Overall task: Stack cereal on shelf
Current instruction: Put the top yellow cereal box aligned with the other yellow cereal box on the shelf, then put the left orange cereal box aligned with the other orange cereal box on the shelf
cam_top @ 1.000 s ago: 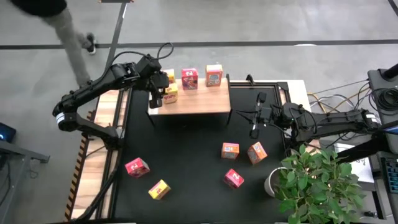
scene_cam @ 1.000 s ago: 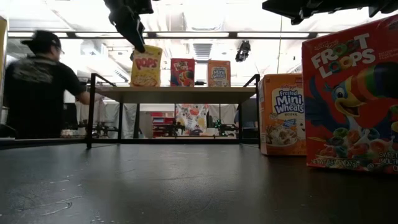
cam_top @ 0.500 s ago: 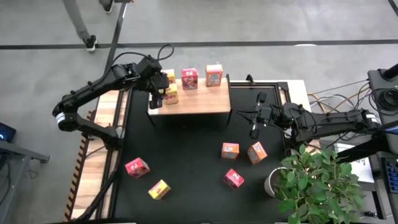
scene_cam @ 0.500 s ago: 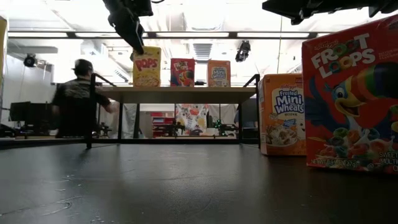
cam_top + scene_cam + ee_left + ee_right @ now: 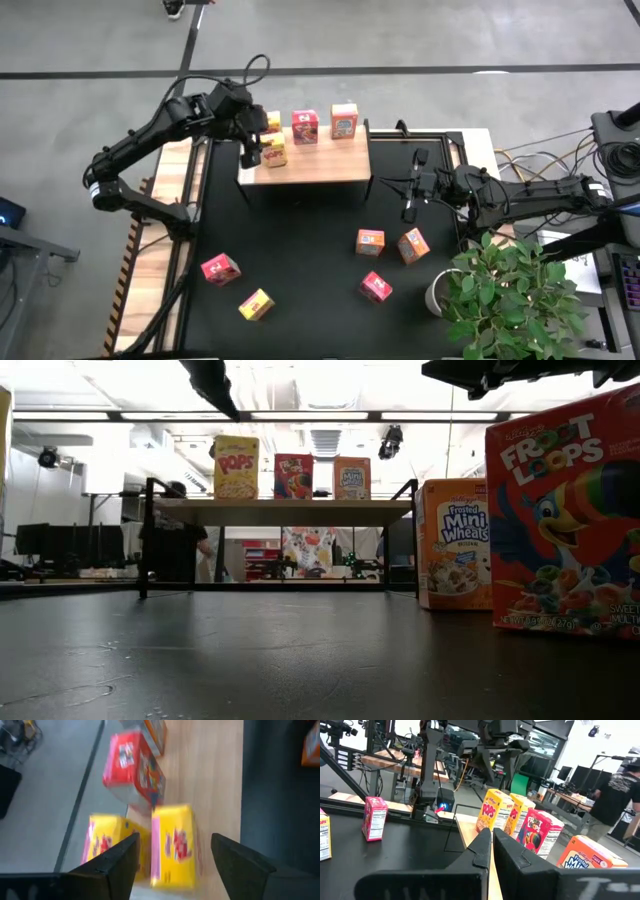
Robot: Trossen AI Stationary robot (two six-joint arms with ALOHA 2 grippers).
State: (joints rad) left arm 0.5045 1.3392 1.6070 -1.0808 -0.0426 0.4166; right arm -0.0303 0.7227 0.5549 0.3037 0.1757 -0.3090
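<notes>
My left jaws [image 5: 172,857] hung open above the shelf's [image 5: 320,162] left end, gripping nothing, over two yellow boxes [image 5: 274,154] standing there beside a red box [image 5: 305,127] and an orange box [image 5: 344,121]. My right jaws [image 5: 409,209] waited shut and empty over the desk [image 5: 300,250], where five boxes [image 5: 371,241] lay.

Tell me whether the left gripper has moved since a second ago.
Yes. The left gripper has risen a little, still over the yellow boxes on the shelf.
</notes>
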